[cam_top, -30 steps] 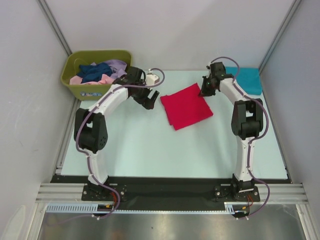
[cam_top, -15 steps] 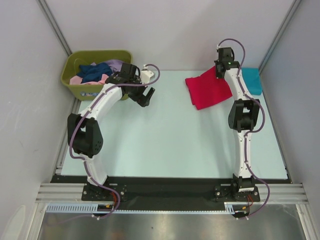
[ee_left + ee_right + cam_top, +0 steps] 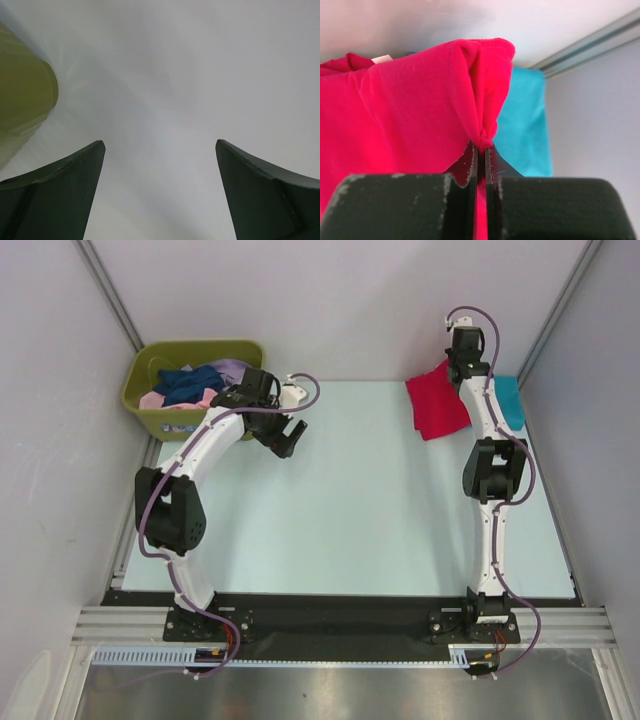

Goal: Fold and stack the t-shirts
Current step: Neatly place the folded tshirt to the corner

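While you watch from overhead, red t-shirt (image 3: 438, 400): bright, draped in loose folds below your right gripper (image 3: 450, 366); the teal t-shirt (image 3: 510, 400) lies just to that gripper's right.
Overhead, left gripper (image 3: 288, 435): spread wide, holding nothing, just beside the olive bin (image 3: 137, 390).
Overhead, bin contents: navy t-shirt (image 3: 188, 380), pink t-shirt (image 3: 207, 397) and lavender t-shirt (image 3: 236, 368) heaped together; only this view shows you them.
Left wrist, fingers (image 3: 65, 195): dark, far apart, with the bin's rounded corner to their left.
Right wrist, grip: jaws pinched tight on a bunched red fold; a white label (image 3: 382, 59) shows up left, and teal cloth lies flat beyond, to the right.
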Available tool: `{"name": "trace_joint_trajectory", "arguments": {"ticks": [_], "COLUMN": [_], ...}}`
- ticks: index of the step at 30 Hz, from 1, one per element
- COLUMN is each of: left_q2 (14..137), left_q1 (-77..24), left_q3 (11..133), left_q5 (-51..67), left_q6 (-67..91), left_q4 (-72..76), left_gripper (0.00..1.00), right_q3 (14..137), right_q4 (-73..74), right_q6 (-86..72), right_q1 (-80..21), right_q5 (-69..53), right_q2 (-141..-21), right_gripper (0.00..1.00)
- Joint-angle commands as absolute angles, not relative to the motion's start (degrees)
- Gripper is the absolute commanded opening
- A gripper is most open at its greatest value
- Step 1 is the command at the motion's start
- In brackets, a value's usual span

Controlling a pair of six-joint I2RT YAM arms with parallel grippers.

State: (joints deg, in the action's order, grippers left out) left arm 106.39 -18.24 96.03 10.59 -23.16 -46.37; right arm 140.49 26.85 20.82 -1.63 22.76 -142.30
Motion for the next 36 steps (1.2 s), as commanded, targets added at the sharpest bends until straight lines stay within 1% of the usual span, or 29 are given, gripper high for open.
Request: {"name": "trace_joint_trajectory", "arguments": {"ticks": [1, 4, 6, 13, 18, 27, 36], "left_q2": [105.8, 106.2, 106.3, 106.3, 107.1, 107.5, 107.3], "left_q1": [-17.9, -17.9, -17.9, -17.9, -17.9, -17.9, -17.9], "left_q3": [98.3, 98.3, 98.0, 97.4, 97.3, 97.3, 96.6], "left_q5": [9.1, 9.2, 9.1, 8.2, 8.2, 7.6, 6.9], "left_q6": [-24.3, -23.9, -24.0, -24.5, -24.4, -24.9, -25.2], "left_q4": [-46.9, -47.0, -47.2, -46.8, -46.8, -46.8, -46.1], "left_gripper": [0.98, 0.98, 0.98, 0.98, 0.98, 0.98, 0.98], "right_q3": [143.1, 143.1, 143.1, 143.6, 144.1, 147.0, 145.2], "right_q4": [22.8, 21.9, 21.4, 21.2, 19.7, 21.4, 21.7], "right_q6": [25.0, 26.7, 26.8, 25.7, 24.8, 21.3, 20.7], "right_q1": [-0.4, -0.3, 1.9, 4.5, 5.4, 6.9, 7.7], "right_q5": [25.4, 26.0, 25.3, 24.1, 22.3, 18.4, 17.8], "right_q2": [-138.8, -137.9, -137.4, -137.2, -136.7, -135.3, -133.9], "right_gripper": [0.0, 0.0, 0.0, 0.0, 0.0, 0.0, 0.0]}}
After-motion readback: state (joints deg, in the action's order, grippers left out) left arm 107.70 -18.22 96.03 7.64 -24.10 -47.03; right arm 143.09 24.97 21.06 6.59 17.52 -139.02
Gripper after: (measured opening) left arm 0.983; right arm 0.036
